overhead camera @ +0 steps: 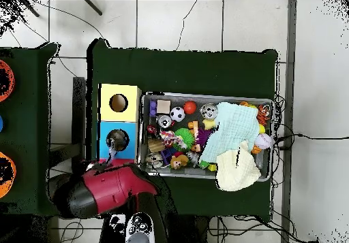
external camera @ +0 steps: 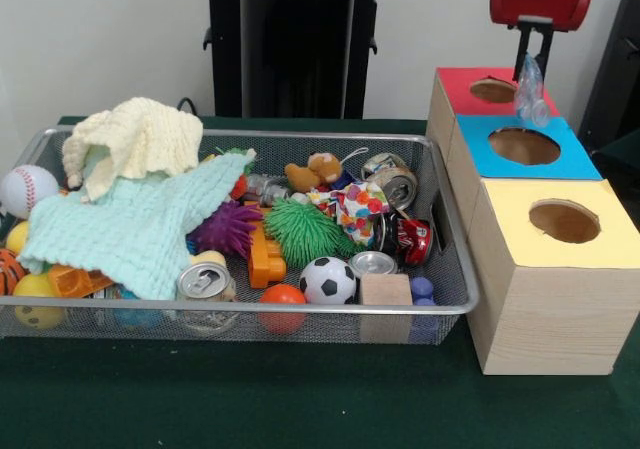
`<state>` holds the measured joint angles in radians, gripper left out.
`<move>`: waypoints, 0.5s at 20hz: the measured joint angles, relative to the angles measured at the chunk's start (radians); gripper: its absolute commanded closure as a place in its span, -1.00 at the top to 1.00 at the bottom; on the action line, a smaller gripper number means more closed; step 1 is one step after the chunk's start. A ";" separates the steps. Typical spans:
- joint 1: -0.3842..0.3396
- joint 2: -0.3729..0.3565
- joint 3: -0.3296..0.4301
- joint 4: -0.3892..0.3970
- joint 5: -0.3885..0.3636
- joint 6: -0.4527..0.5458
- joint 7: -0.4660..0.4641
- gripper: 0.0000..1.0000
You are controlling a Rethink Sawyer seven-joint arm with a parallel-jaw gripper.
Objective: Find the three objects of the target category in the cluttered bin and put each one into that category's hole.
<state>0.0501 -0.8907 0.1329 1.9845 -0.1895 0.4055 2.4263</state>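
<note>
Clear, crinkled plastic, seemingly a small bottle point(external camera: 530, 91), is seen in the front view pinched between the dark fingers of the red-bodied gripper point(external camera: 533, 61), which is closed on it. The piece hangs over the far end of the row of three pale wooden boxes, between the round hole of the red-topped box point(external camera: 492, 90) and that of the blue-topped box point(external camera: 524, 146); the yellow-topped box point(external camera: 564, 221) lies nearest. Beside the boxes, the silver wire-mesh bin point(external camera: 455, 269) is filled with balls, dented cans, a wooden cube and two knitted cloths, one cream point(external camera: 135, 139), one mint point(external camera: 140, 224). A drop-off is judged to be in hand; next, the piece would need centring over the intended hole before release. Which hole is meant cannot be told. No writing is legible on the cans.

In the overhead view, the red gripper covers the red box, and its fingers are hidden.
</note>
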 measured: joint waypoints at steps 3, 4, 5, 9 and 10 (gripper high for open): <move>0.006 0.000 -0.018 0.000 0.000 -0.013 0.000 1.00; 0.007 0.000 -0.020 0.000 0.000 -0.015 0.000 1.00; 0.008 0.000 -0.023 0.000 0.000 -0.017 0.000 1.00; 0.030 0.002 -0.049 -0.005 0.000 -0.024 0.000 1.00; 0.039 0.002 -0.059 -0.007 0.000 -0.025 0.000 1.00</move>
<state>0.0894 -0.8883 0.0740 1.9774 -0.1895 0.3803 2.4265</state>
